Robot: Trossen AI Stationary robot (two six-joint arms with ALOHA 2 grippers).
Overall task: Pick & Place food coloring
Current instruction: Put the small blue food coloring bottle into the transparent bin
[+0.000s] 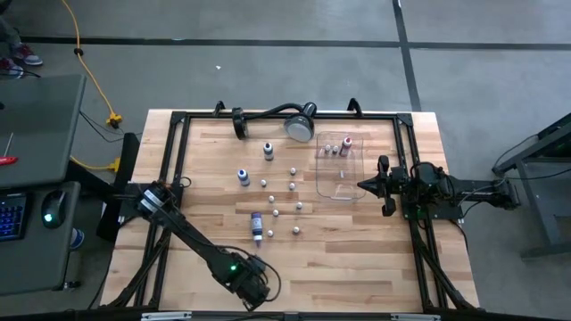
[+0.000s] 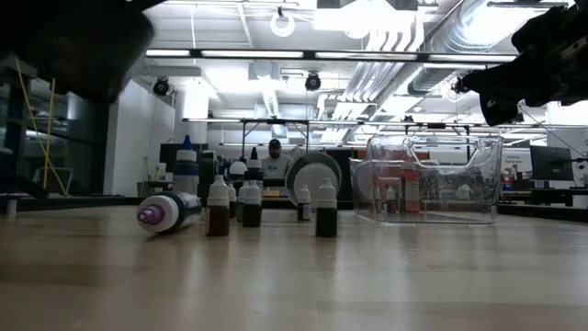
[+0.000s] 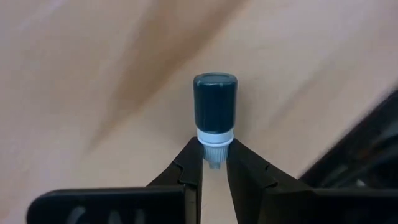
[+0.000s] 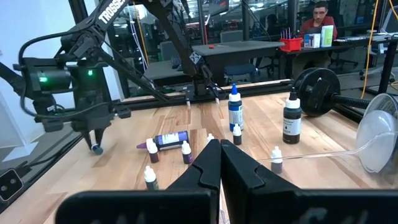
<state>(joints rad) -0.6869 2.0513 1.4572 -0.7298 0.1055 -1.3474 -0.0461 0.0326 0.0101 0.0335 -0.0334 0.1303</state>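
Note:
My left gripper point(image 3: 214, 163) is near the table's front edge point(image 1: 254, 292) and is shut on one food coloring bottle with a dark teal body point(image 3: 214, 102). It also shows in the right wrist view, the left gripper point(image 4: 94, 144). Several more small white-capped bottles point(image 1: 284, 201) stand on their bases mid-table. A larger blue bottle point(image 1: 257, 225) lies on its side. My right gripper point(image 4: 219, 163) is shut on nothing and waits at the right, beside the clear tray point(image 1: 350, 192). My left gripper pinches the bottle's white cap point(image 3: 214, 144) between its two fingertips. The fingers come from above, pointing steeply down. The bottle is held sideways between them, body outward. In the right wrist view the bottle point(image 4: 95, 149) looks just clear of the wood.
Two taller bottles, one blue and one black, stand left of centre. The tray holds a few bottles point(image 1: 335, 148) at its far end. A round silver lamp head point(image 1: 301, 125) on a black gooseneck lies at the far edge. Black frame rails point(image 1: 169, 160) border the table.

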